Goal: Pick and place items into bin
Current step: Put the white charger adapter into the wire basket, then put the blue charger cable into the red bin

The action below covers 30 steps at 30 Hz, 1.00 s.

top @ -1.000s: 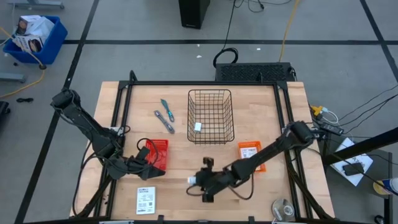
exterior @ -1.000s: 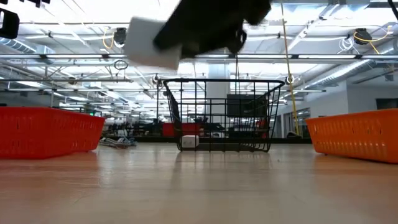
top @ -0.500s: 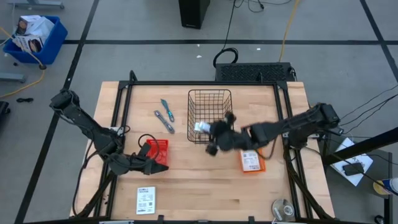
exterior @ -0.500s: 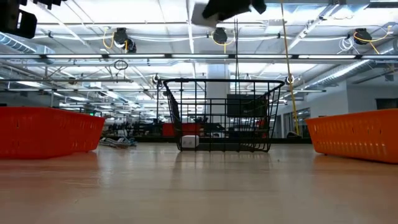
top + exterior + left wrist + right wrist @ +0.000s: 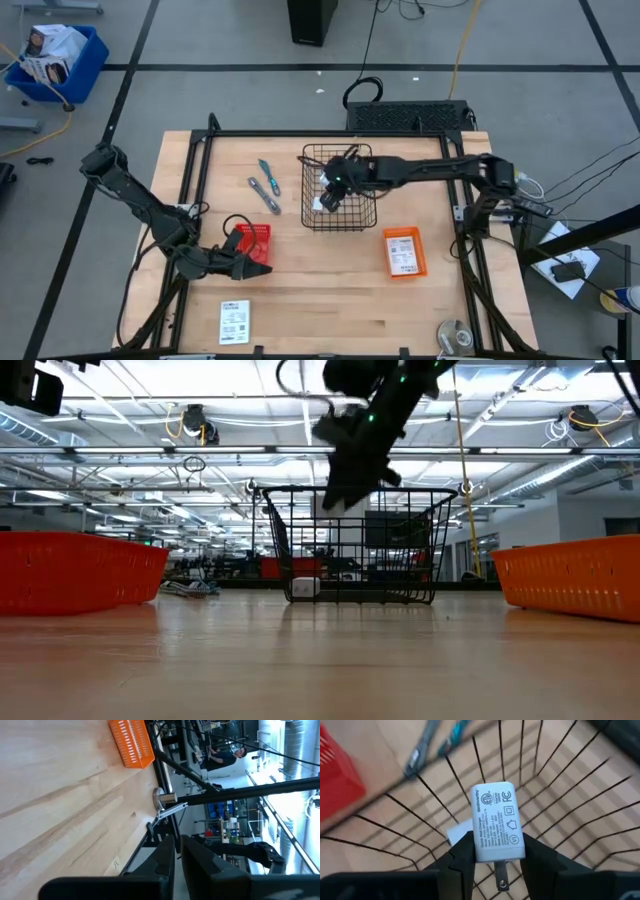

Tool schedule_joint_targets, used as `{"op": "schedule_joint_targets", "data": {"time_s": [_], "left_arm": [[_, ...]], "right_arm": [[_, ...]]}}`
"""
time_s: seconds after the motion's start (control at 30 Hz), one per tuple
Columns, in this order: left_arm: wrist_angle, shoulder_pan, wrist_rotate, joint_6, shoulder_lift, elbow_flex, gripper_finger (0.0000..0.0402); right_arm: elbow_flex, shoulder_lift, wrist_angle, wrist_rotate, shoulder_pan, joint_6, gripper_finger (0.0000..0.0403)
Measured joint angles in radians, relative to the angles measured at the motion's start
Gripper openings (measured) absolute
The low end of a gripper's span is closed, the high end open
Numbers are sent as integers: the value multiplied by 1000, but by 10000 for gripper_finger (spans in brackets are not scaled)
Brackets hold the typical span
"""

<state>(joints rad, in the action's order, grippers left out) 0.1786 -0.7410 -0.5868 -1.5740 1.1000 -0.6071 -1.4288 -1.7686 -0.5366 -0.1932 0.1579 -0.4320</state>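
Right hand is over the wire bin, frame centre in the high view, clamped on a white plug block. In the right wrist view the block sits between both fingers, prongs pointing back toward the wrist, bin wires directly below. A second white block already lies on the bin floor, near the left wall. In the low view the hand hangs at about rim height above the bin.

Left hand is parked lower left by the red basket; its fingers look closed with nothing between them in the left wrist view.

Left on the counter:
- blue tool and grey tool, upper left of the bin
- white card, bottom left
- orange basket with a card in it, right of centre

Risks from here, my read:
- Hand is near the bin's left wall; a release could bounce the block off the rim and out.
- Prongs could snag in the mesh or on a finger at release, so the block hangs up.
- Going lower first risks knocking a wire and shifting the light bin.
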Motion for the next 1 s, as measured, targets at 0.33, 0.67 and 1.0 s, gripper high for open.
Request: {"op": "schedule_joint_targets", "data": {"time_s": [0.33, 0.67, 1.0], "left_arm": [[84, 3, 12, 20, 0, 0, 35], [79, 4, 12, 31, 0, 0, 35], [119, 43, 7, 139, -2, 0, 35]], "right_arm": [[0, -141, -66, 110, 67, -59, 115], [0, -107, -66, 117, 77, -46, 197], [0, 69, -61, 116, 34, -76, 195]]}}
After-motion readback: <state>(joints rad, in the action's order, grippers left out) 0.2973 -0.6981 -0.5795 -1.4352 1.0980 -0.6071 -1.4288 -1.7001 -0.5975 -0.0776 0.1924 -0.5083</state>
